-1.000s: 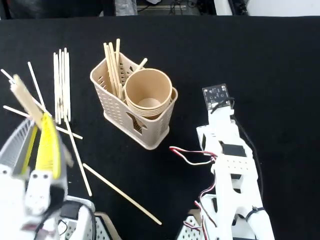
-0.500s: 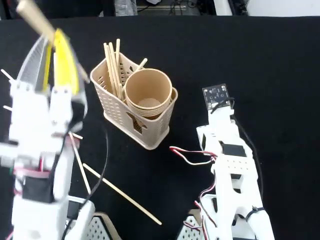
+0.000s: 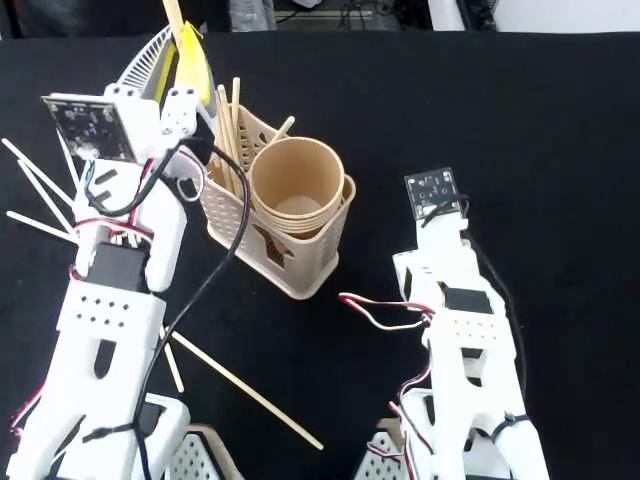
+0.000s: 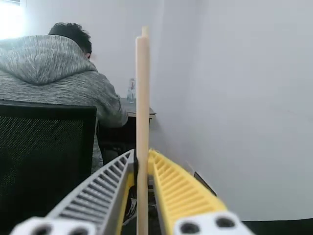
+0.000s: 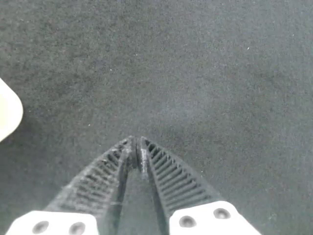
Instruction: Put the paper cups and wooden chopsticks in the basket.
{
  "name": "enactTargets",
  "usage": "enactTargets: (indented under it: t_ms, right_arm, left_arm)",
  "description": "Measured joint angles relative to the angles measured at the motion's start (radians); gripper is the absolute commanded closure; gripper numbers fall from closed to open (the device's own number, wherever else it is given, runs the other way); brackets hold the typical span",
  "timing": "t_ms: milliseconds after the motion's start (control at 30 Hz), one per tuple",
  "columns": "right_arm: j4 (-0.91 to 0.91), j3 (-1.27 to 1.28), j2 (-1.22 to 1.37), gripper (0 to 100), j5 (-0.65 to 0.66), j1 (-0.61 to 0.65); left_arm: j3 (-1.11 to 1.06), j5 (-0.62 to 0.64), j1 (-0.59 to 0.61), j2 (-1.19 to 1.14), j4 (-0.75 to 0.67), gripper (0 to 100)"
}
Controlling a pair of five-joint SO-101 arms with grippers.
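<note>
Wooden chopstick tight in left gripper; right gripper closed, empty.

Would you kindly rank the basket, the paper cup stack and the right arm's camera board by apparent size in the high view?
Largest: basket.
Then: paper cup stack, standing inside it.
Smallest: camera board, by a clear margin.

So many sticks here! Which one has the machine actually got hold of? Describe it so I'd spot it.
Find the cream basket in the middle of the black table; beside it is the grey and yellow left gripper. The chopstick pinched there is the one held up off the table, unlike the loose chopsticks lying flat.
</note>
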State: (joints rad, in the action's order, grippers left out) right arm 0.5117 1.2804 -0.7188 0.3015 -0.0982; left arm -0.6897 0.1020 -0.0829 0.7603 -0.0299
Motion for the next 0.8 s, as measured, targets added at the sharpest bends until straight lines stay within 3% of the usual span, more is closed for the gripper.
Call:
enactTargets:
  t_ms: [133, 333, 500, 667, 800]
  right_arm:
    - [0.0, 0.0, 0.0, 98.5, 0.0, 0.0]
    - [0.0, 0.0, 0.0, 98.5, 0.0, 0.0]
    - [0.0, 0.0, 0.0, 98.5, 0.0, 0.0]
    - [0.0, 0.0, 0.0, 98.5, 0.0, 0.0]
    - [0.0, 0.0, 0.0, 98.5, 0.0, 0.0]
  left_arm:
    - [-0.077, 0.0, -0.015, -0.002, 0.0, 96]
    - [-0.121, 0.017, -0.032, -0.009, 0.055, 84]
    - [0.032, 0.16, -0.014, -0.015, 0.428, 75]
    - [0.226, 0.259, 0.037, -0.015, 0.772, 74]
    - [0.341, 0.431, 0.169, -0.015, 1.036, 74]
